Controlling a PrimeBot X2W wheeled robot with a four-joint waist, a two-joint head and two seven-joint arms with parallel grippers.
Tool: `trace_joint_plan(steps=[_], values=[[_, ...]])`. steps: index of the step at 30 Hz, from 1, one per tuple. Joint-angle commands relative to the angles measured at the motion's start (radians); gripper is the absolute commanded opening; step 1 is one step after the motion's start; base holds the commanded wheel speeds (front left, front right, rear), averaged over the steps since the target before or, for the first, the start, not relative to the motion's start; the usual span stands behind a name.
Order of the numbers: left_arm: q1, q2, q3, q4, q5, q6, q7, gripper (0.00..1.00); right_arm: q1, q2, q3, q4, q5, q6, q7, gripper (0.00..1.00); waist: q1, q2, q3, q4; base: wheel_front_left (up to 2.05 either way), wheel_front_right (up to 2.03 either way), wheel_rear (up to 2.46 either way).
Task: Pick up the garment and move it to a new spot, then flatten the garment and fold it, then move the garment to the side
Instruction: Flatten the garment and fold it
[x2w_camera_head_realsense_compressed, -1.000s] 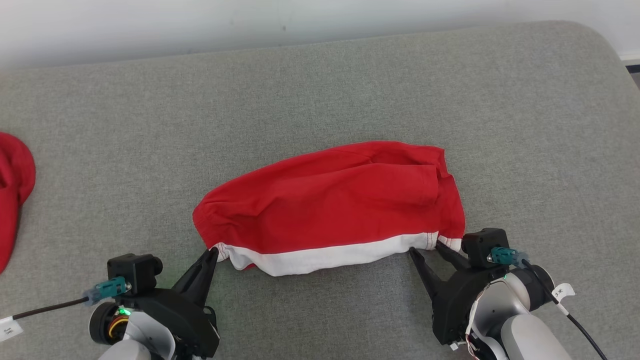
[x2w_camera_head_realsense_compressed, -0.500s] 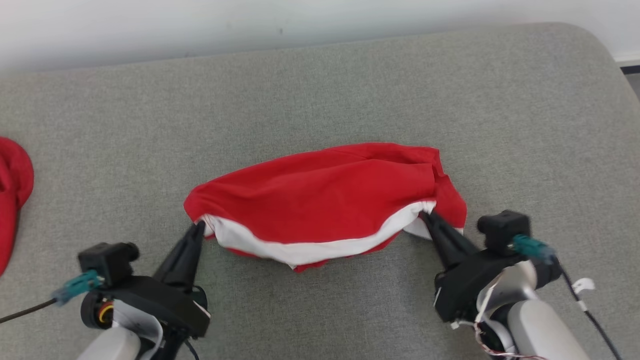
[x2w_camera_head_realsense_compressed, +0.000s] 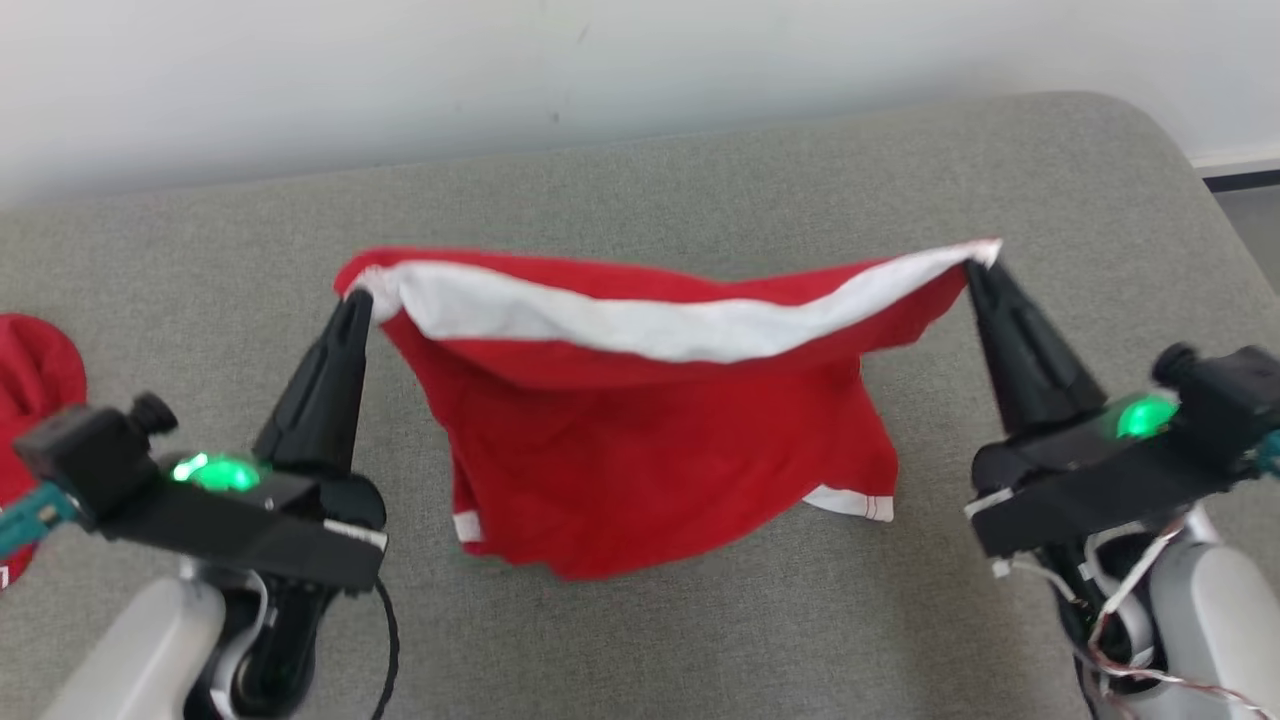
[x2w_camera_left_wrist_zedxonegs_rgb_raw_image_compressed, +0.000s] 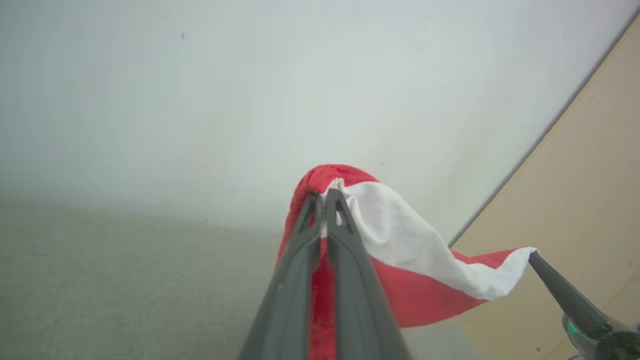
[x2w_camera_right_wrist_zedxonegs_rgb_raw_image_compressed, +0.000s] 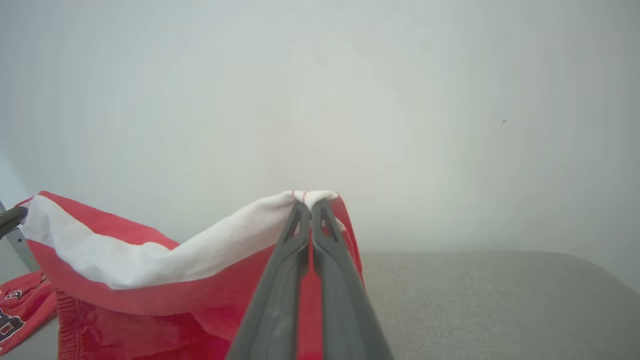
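The garment (x2w_camera_head_realsense_compressed: 650, 450) is red with a white band (x2w_camera_head_realsense_compressed: 640, 325) along its top edge. It hangs lifted above the grey cushion (x2w_camera_head_realsense_compressed: 700, 170), stretched between both grippers. My left gripper (x2w_camera_head_realsense_compressed: 358, 298) is shut on the band's left corner, and my right gripper (x2w_camera_head_realsense_compressed: 975, 268) is shut on the right corner. The left wrist view shows the pinched corner of the garment (x2w_camera_left_wrist_zedxonegs_rgb_raw_image_compressed: 410, 280) at my left gripper (x2w_camera_left_wrist_zedxonegs_rgb_raw_image_compressed: 325, 196), with the other arm's finger at the far end. In the right wrist view my right gripper (x2w_camera_right_wrist_zedxonegs_rgb_raw_image_compressed: 310, 205) grips the garment (x2w_camera_right_wrist_zedxonegs_rgb_raw_image_compressed: 150, 280). The lower hem sags toward the cushion.
A second red garment (x2w_camera_head_realsense_compressed: 35, 375) lies at the cushion's left edge and shows as red cloth (x2w_camera_right_wrist_zedxonegs_rgb_raw_image_compressed: 20, 310) in the right wrist view. A pale wall (x2w_camera_head_realsense_compressed: 500, 70) runs behind the cushion. The cushion's right corner (x2w_camera_head_realsense_compressed: 1170, 140) rounds off near a floor strip.
My right gripper shut on the white band's right corner. Both grippers then rose and lifted the garment off the cushion, so it now hangs spread between them. The head camera has tilted too.
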Motion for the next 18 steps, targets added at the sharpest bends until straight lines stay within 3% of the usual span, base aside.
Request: trace_joint_plan(steps=[1, 10, 18], values=[[-0.037, 0.007, 0.007, -0.028, -0.003, -0.001, 0.012, 0.00, -0.024, -0.008, -0.005, -0.034, 0.022, 0.003, -0.010, 0.00, 0.0001, -0.0001, -0.011, -0.005, 0.00, 0.00, 0.00], [-0.206, 0.012, 0.013, -0.087, -0.008, 0.026, 0.109, 0.00, -0.136, -0.038, -0.035, -0.127, 0.055, 0.003, -0.010, 0.00, 0.0001, -0.0001, -0.047, -0.024, 0.00, 0.00, 0.00], [-0.296, -0.011, 0.050, -0.077, -0.067, 0.053, 0.150, 0.00, -0.294, -0.073, -0.021, -0.121, 0.019, 0.003, -0.022, 0.00, 0.0001, -0.0001, -0.076, -0.042, 0.00, 0.00, 0.00]])
